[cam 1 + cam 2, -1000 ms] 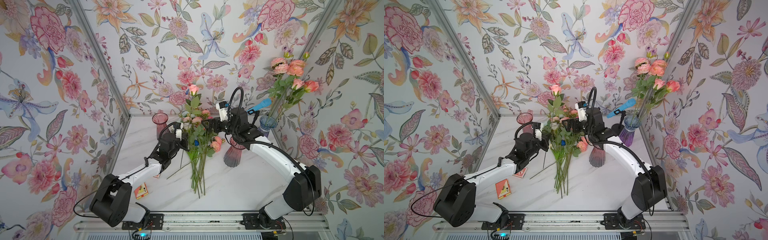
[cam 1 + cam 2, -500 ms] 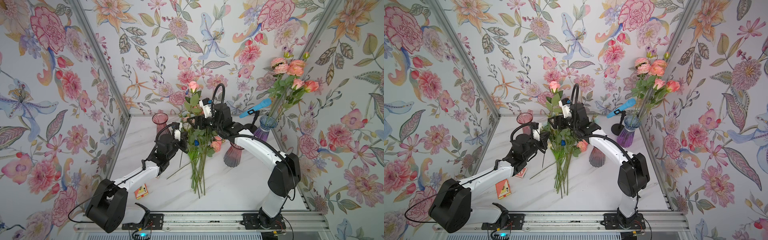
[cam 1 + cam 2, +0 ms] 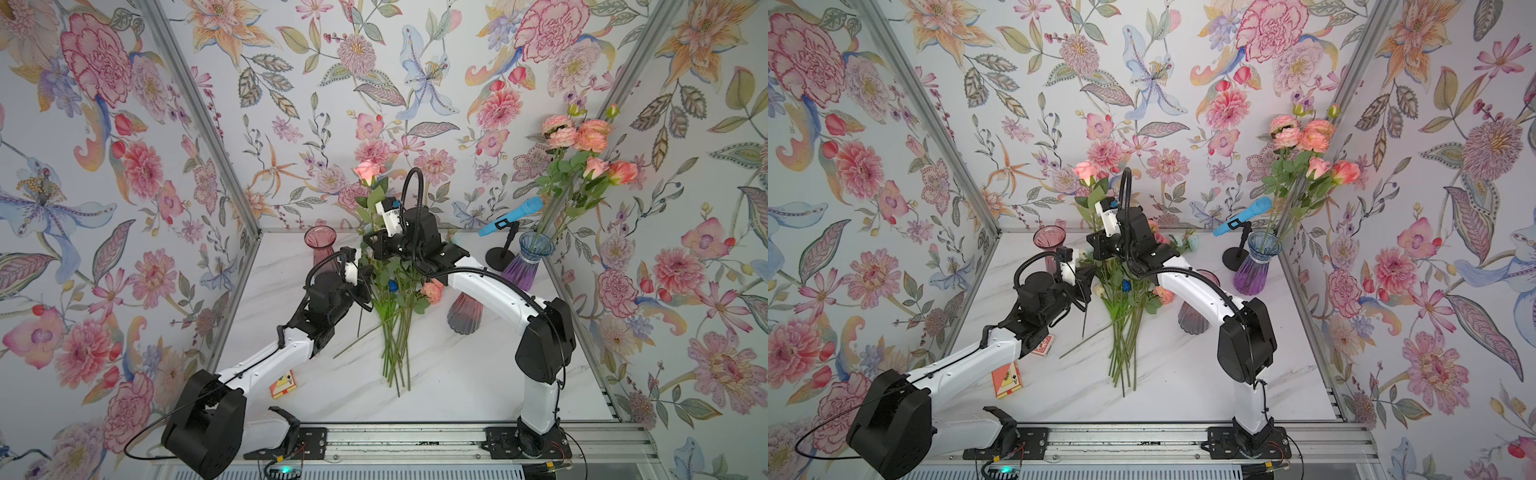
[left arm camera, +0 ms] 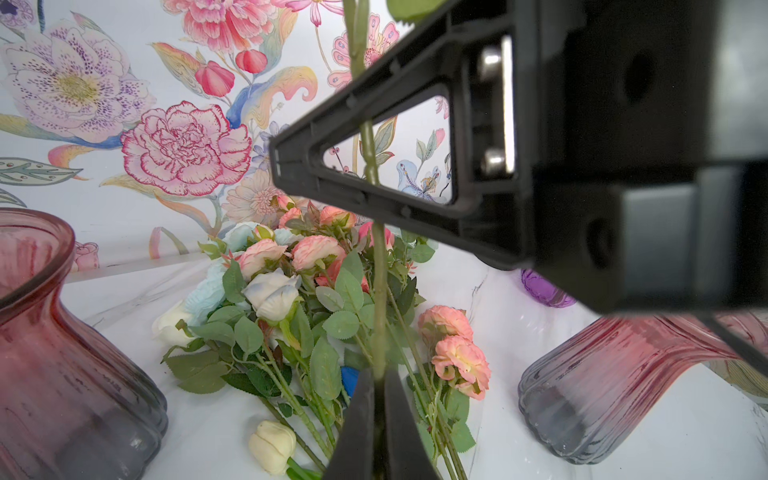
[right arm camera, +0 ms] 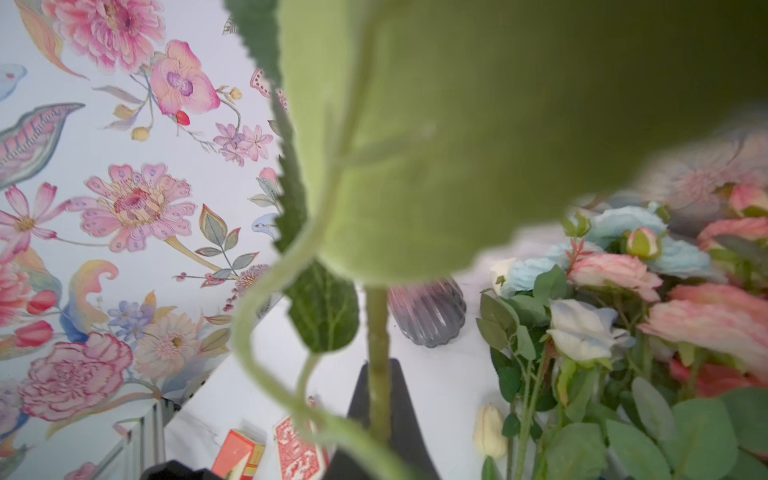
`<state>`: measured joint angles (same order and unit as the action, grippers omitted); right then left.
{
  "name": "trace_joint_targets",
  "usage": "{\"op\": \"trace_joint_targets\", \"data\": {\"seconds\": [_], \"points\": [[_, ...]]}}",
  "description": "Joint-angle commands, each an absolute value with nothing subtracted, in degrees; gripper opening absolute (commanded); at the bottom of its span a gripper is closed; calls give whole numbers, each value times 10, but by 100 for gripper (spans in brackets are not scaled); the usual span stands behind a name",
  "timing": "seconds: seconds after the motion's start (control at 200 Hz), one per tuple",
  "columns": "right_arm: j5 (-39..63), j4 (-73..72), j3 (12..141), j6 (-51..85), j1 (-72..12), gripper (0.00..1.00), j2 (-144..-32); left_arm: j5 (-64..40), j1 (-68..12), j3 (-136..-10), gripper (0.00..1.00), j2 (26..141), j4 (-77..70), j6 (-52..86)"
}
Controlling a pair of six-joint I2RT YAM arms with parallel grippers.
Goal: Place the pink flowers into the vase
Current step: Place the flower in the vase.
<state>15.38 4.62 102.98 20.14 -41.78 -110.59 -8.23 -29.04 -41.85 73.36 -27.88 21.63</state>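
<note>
At mid-stem: your right tool [image 5: 379,386] snapped shut on the pink rose [image 3: 367,171].
Left tool [image 4: 377,386]: clamped lower on that stem; handover looked ready.

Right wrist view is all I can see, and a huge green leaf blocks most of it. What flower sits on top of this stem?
Observer: A single pink rose. In both top views it stands above the right gripper, which is shut on its stem.
Operator: Is the other arm doing anything with it?
Observer: Yes. The left wrist view shows the left gripper shut on that same stem, farther from the bloom than the right gripper, so both arms hold the one flower.
</note>
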Motion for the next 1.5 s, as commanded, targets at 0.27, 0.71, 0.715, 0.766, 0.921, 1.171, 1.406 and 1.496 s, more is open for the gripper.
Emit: {"op": "trace_joint_targets", "data": {"seconds": [0.27, 0.71, 0.715, 0.766, 0.921, 1.171, 1.406, 1.496], "points": [[65, 4, 1057, 141, -429, 0, -1111, -56, -265, -417, 63, 711, -211, 226], [-28, -285, 1077, 97, -456, 0, -1152, -58, -147, -415, 100, 608, -150, 286], [-28, -288, 1078, 95, -457, 0, -1153, -58, -147, -415, 100, 607, -150, 287], [-43, -324, 1088, 67, -465, 0, -1161, -49, -134, -414, 100, 597, -149, 299], [-71, -380, 1137, -5, -487, 0, -1189, -43, -107, -425, 100, 580, -152, 319], [-87, -394, 1214, -66, -510, 0, -1213, -22, -100, -481, 100, 568, -114, 307], [-97, -381, 1321, -73, -504, 0, -1285, -42, -100, -497, 100, 558, -113, 298], [-98, -356, 1376, -64, -501, 0, -1327, -44, -100, -495, 100, 552, -107, 292]]}}
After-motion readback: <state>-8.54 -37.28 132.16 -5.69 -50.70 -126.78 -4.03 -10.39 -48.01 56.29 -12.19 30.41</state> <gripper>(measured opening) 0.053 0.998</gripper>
